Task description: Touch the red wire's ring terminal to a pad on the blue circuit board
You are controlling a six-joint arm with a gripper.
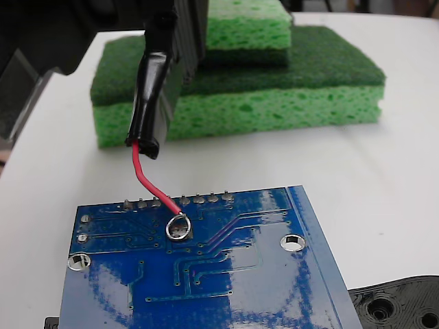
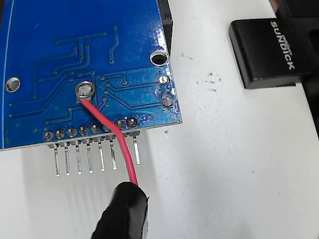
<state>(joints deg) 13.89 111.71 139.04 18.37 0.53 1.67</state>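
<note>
Small silvery ring terminal (image 1: 178,227) of the thin red wire (image 1: 152,181) lies flat on the square silvery pad (image 2: 85,91) of the glossy blue circuit board (image 1: 226,281); black gripper (image 1: 175,62) finger state cannot be told.

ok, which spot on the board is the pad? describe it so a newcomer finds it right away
Start at the blue circuit board lying on the white table. In the fixed view, look just below its far-edge row of solder pins. The pad is the small silvery square there, framed by the red wire's ring terminal, unlike the round silver-rimmed mounting holes.
</note>
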